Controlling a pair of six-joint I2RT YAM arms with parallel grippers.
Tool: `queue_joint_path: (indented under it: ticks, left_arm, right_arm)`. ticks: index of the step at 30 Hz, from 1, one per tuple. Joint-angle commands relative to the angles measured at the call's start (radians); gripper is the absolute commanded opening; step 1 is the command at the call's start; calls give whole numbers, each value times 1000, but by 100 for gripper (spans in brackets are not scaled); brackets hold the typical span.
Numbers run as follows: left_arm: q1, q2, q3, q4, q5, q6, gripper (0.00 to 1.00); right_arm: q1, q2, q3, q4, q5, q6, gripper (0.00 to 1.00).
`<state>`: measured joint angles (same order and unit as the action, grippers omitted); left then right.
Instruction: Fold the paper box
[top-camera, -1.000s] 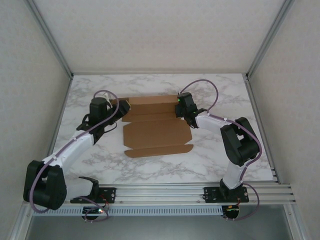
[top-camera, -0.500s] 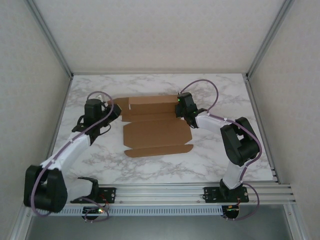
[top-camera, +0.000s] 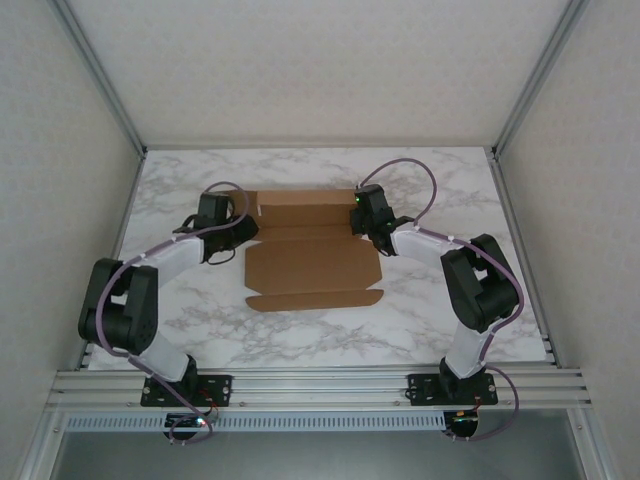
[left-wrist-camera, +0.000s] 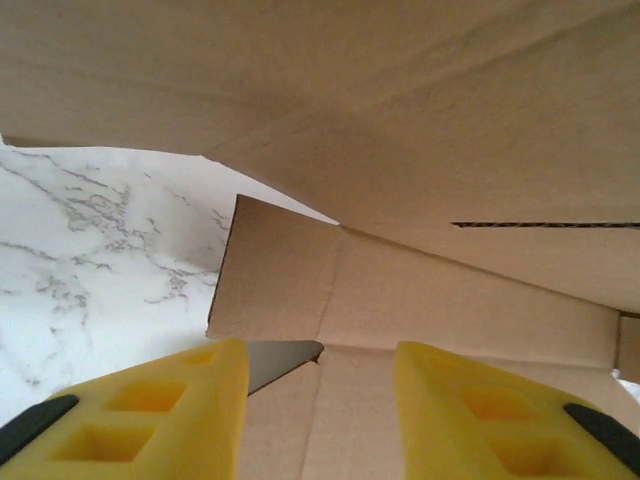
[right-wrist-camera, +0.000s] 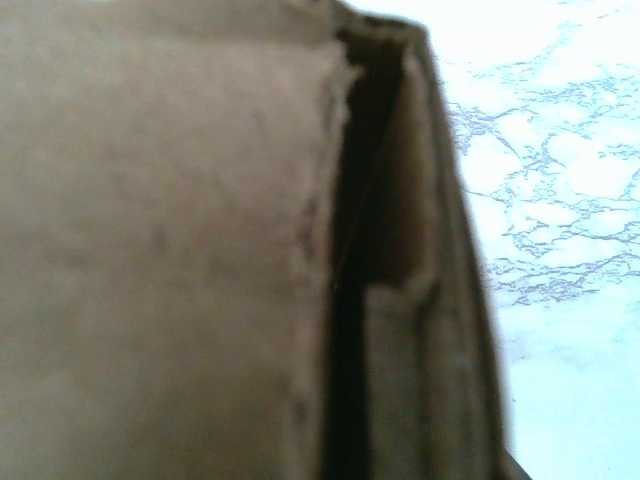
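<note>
The paper box (top-camera: 312, 262) is a flat brown die-cut sheet in the middle of the marble table, its far panels partly folded up. My left gripper (top-camera: 243, 229) sits at the sheet's far left edge. Its yellow fingers (left-wrist-camera: 170, 400) stand apart around an empty gap (left-wrist-camera: 320, 370), with a creased panel and a side flap (left-wrist-camera: 275, 270) just beyond them. My right gripper (top-camera: 360, 228) is at the box's far right edge. Blurred cardboard (right-wrist-camera: 170, 250) presses close to the right wrist camera and hides the fingers, which are closed on that edge.
The white marble table (top-camera: 450, 190) has bare room to the left, right and front of the sheet. Aluminium rails (top-camera: 320, 380) run along the near edge, and frame posts and pale walls close in the sides and back.
My left arm has re-posed, its elbow swinging up over the table, and the gripper has come back in against the box's left edge. Its fingers closed slightly. The right arm has not moved.
</note>
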<state>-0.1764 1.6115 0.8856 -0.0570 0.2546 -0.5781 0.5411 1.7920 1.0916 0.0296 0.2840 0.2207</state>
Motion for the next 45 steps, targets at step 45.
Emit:
queue_joint_path:
  ticks: [45]
  left_arm:
    - [-97, 155, 15, 198, 97, 109, 46]
  right_arm:
    - [19, 68, 27, -126, -85, -18, 10]
